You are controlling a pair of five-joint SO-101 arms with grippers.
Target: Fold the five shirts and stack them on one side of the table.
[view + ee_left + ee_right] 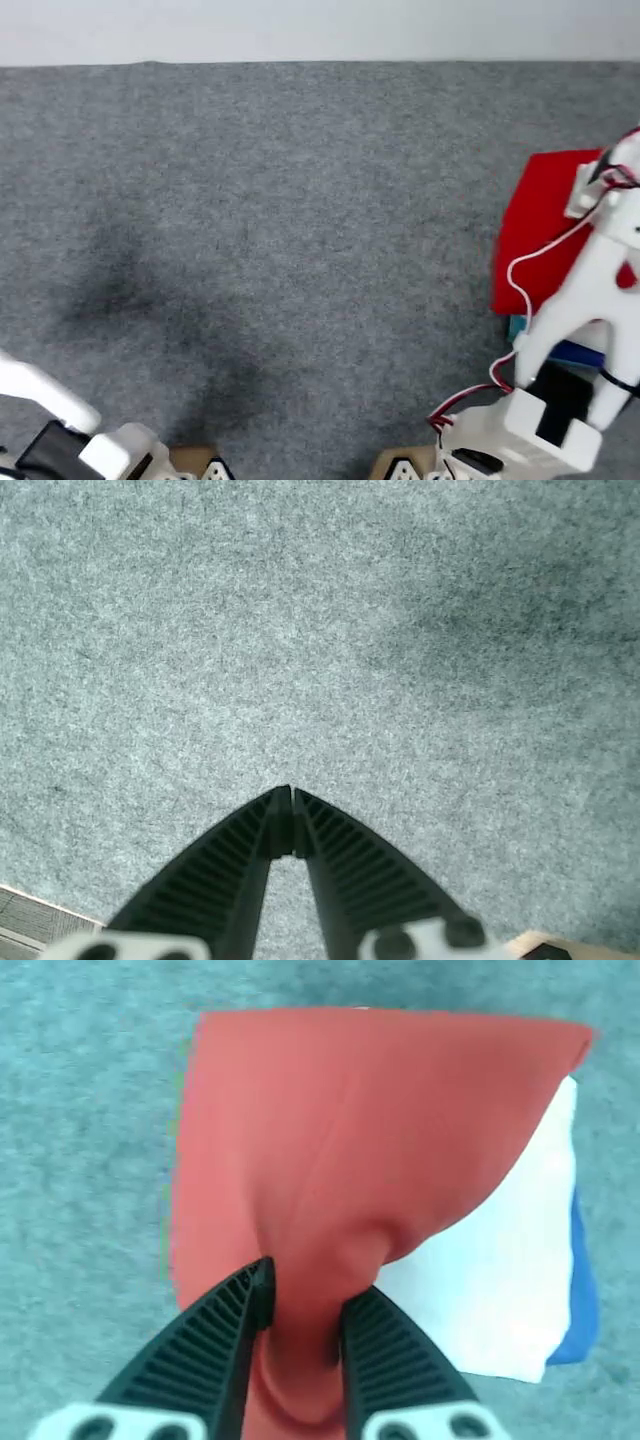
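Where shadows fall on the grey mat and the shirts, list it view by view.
High view: two soft dark patches on the grey mat, left of centre and nearer the arms, soft-edged. Left wrist view: a dim patch on the mat beyond the shut left end effector. Right wrist view: shading in the crease where the right end effector pinches the red shirt.

Our high camera looks straight down over the grey mat (300,250), with the red shirt (545,235) at the view's right edge. Our right wrist camera hangs close above that red shirt, facing down past the right gripper (310,1285); those two views share the shirt. Our left wrist camera faces down, close, on mat well apart from the red shirt.
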